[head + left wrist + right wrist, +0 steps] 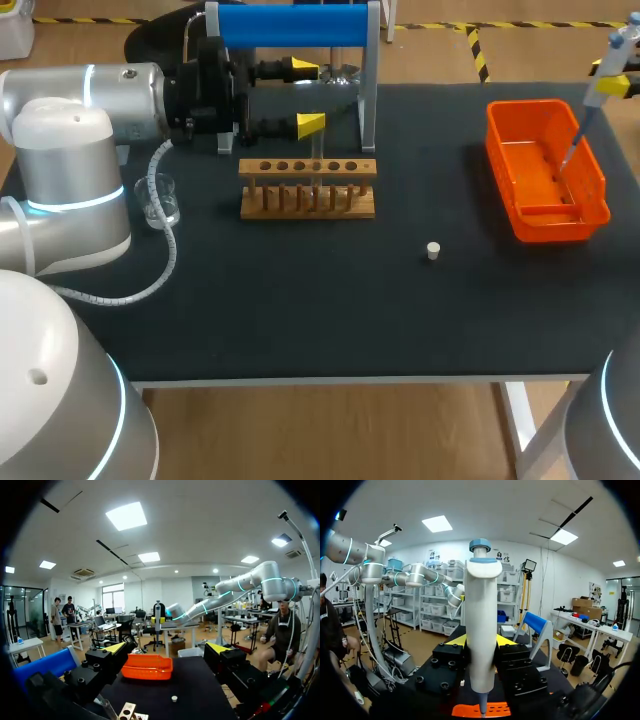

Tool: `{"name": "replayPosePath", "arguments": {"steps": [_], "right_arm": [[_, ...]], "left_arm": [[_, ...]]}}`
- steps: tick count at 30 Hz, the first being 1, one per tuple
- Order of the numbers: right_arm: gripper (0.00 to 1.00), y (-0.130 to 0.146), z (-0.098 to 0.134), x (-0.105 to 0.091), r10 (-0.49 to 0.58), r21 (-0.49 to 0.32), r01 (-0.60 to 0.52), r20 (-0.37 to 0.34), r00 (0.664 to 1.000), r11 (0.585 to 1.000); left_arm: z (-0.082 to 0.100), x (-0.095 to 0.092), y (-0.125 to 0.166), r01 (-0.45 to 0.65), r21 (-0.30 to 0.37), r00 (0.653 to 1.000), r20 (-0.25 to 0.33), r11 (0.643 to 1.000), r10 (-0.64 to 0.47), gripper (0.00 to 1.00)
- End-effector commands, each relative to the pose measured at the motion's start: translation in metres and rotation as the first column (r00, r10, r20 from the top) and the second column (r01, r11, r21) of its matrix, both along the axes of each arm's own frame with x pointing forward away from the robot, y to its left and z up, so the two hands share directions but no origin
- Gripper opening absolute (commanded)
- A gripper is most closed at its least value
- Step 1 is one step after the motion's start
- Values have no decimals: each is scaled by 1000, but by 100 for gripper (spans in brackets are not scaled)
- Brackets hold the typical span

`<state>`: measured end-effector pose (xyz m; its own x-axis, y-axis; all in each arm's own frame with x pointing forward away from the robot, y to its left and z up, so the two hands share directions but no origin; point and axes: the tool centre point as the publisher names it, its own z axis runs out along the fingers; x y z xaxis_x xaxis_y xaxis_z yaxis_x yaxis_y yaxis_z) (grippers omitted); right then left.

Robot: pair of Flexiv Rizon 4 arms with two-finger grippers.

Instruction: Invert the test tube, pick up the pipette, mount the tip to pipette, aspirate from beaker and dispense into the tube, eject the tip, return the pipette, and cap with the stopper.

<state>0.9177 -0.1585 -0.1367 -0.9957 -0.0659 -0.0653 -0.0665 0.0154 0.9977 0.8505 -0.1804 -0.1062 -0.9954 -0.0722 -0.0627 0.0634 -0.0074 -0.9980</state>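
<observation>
My right gripper (pixel 604 76) is shut on the white pipette (pixel 598 92) with the blue cap, at the table's far right. It holds the pipette (pixel 481 630) upright between its yellow fingertips, thin lower end over the orange bin (pixel 545 170). My left gripper (pixel 305 97) is open and empty, level, just behind the wooden tube rack (pixel 307 187). A clear test tube (pixel 317 170) stands in that rack. The glass beaker (pixel 158 200) sits to the rack's left, beside my left arm. The small white stopper (pixel 433 250) lies on the mat in front of the rack, to its right.
The blue-topped pipette stand (pixel 295 27) rises behind the left gripper. In the left wrist view the orange bin (pixel 147 666) lies ahead between the open fingers, with the stopper (pixel 174 698) nearer. A black mat (pixel 330 310) covers the table.
</observation>
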Motion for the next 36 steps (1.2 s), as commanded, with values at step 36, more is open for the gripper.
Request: {"name": "replayPosePath", "arguments": {"steps": [36], "right_arm": [[0,-9,-8,27,36,-12,-36,2,999,999]], "left_arm": [[-1,1,0,2,-1,1000,1,1000,-2,100]]}}
